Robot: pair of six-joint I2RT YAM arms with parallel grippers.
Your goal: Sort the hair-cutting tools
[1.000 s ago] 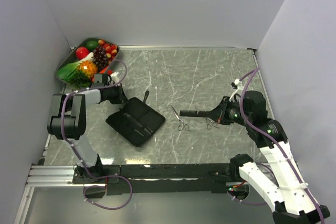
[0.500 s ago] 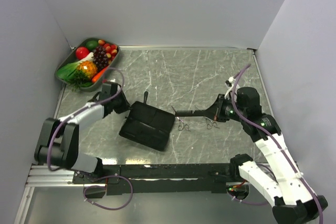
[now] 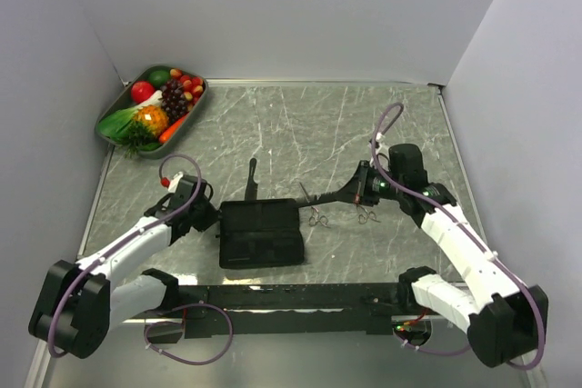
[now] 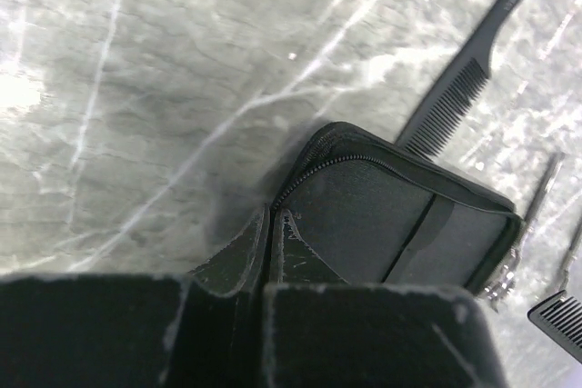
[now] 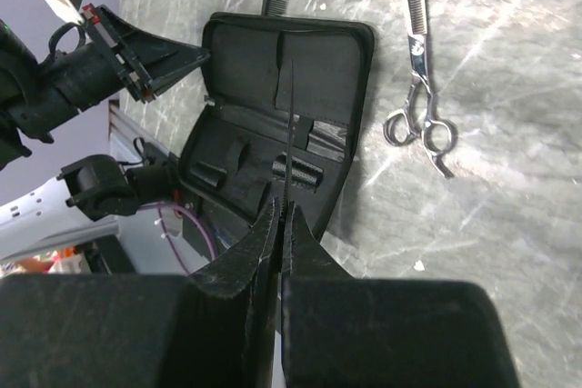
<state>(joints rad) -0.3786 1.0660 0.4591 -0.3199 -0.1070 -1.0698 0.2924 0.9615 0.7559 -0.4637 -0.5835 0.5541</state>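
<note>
Pouch [image 3: 262, 233] lies open, left fingers [image 4: 236, 265] clamped on its corner, right fingers [image 5: 244, 259] clamped on a black comb [image 3: 332, 194].

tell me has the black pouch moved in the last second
Yes. The pouch has slid rightward, away from the fruit tray, and turned square to the table.

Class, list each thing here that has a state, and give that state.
Case: open, lying flat.
Left end effector: shut on case edge.
Right end effector: shut on black comb.
Tail comb: lying loose.
Scissors beside case: blades closed.
Other scissors: too small to tell.
</note>
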